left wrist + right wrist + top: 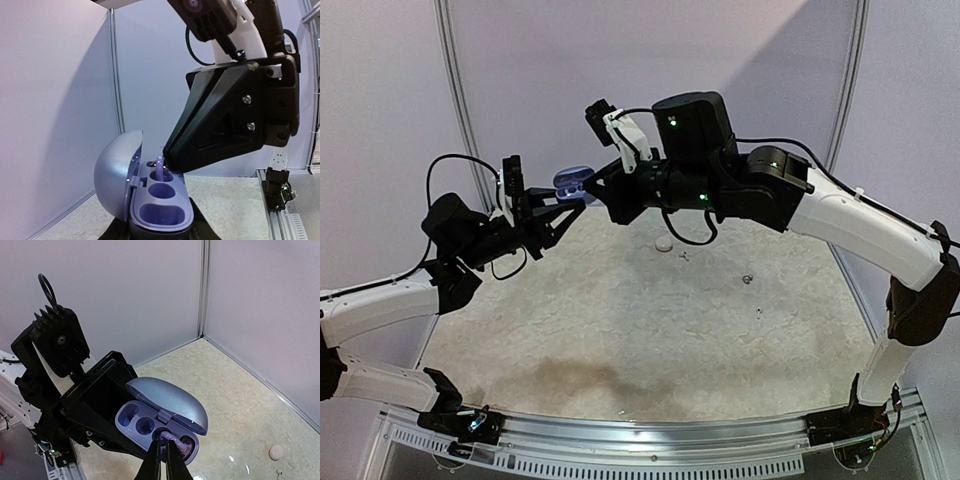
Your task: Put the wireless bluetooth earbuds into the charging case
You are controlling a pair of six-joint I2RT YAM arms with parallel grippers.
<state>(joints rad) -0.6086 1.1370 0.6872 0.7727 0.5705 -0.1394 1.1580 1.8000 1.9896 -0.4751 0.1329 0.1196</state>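
Pale speckled surface (620,330) below; open lilac oval plastic charging case (162,210) aloft, pinched in left claw (560,200); right claw (162,452) pinching small lilac earbud (160,167), apparently half-seated in end socket; next: press down gently, release

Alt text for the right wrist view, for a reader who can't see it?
The right gripper, shut on a purple earbud, holds it in the end well of an open lavender charging case gripped by the left gripper. Beige tabletop and pale walls lie behind.
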